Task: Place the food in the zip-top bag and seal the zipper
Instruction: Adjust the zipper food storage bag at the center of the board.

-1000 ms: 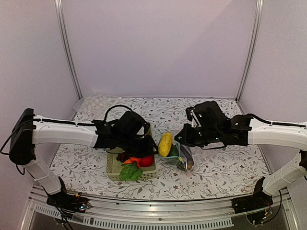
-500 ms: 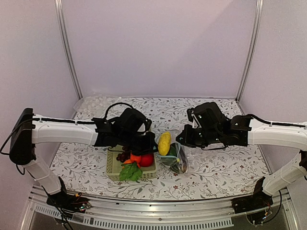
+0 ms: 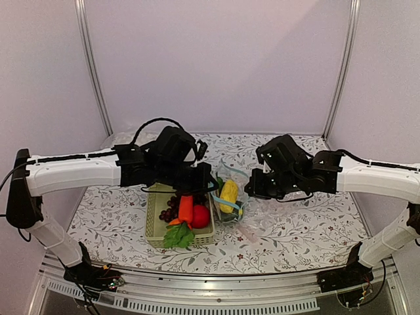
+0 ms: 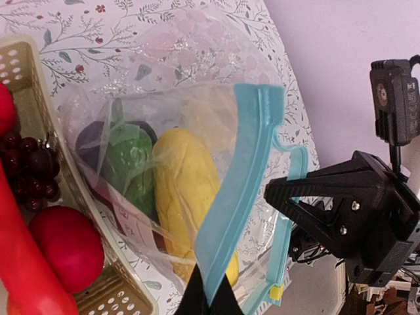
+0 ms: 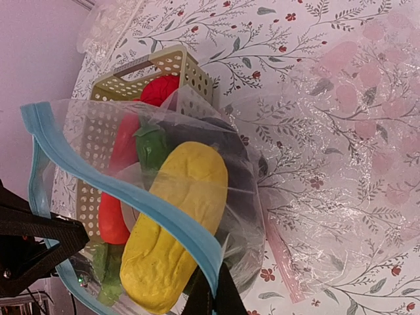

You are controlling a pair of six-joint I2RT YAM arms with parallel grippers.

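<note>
The left tool [image 4: 209, 298] is pressed together on one lip of the light-blue zipper [image 4: 239, 190]. The right tool [image 5: 213, 295] is likewise clamped on the opposite lip, so the two hold the mouth of the zip-top bag [image 3: 231, 197] parted between them, well above the table [image 3: 295, 230].

Inside the bag lie the yellow corn cob [image 4: 187, 190], a green vegetable [image 4: 131, 164] and, behind it, the dark eggplant [image 4: 88, 141]. Just beside the bag on the left arm's side stands the pale mesh basket [image 3: 154, 223], touching the plastic, with a carrot [image 3: 186, 209], a red fruit [image 4: 65, 246] and grapes [image 4: 33, 170] in it.

Loading looks partly done, and sealing has not begun. With both tools occupied, adding the basket's pieces would need one lip released. Closing would need the two strips brought level and squeezed along their length, with the corn kept below the track.

The table wears a floral cloth, and a bubbly clear sheet [image 3: 128, 140] lies at its far left corner. Beyond it, plain pale walls [image 3: 216, 65] and two metal posts [image 3: 92, 65] close the booth.
</note>
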